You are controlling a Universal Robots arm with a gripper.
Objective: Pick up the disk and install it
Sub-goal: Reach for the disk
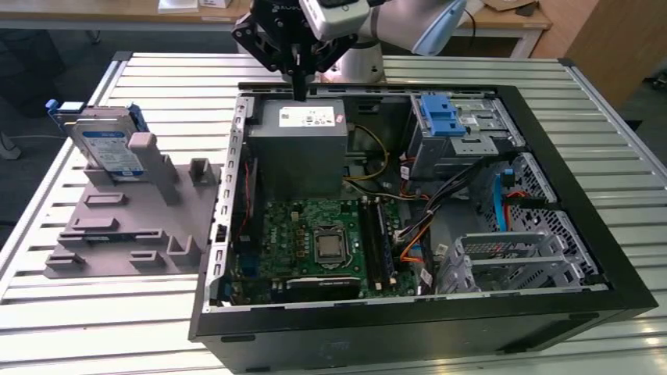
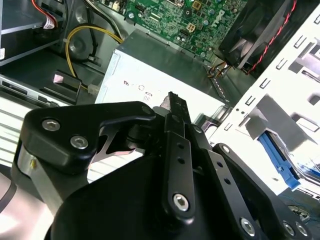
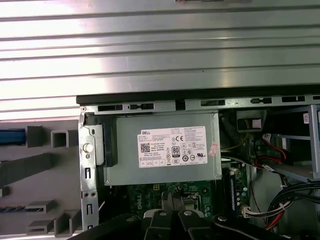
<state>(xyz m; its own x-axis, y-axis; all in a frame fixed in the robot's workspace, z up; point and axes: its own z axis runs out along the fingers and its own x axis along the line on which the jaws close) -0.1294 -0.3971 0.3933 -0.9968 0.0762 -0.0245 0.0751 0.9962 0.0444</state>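
One disk (image 1: 108, 147), one gripper (image 1: 300, 92), one open computer case (image 1: 417, 336).
The disk stood upright in a grey fixture (image 1: 136, 226) at the exterior view's left, well apart from the gripper, which hung closed and empty above the power supply (image 1: 302, 148).

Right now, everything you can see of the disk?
The disk is a flat silver metal drive with a white-and-blue label, framed by a blue plastic bracket. It stands upright on edge in the grey fixture on the slatted table, at the exterior view's left of the open computer case. A grey post of the fixture stands just before its labelled face; whether they touch I cannot tell. The gripper, shut, hangs apart from it, over the case.
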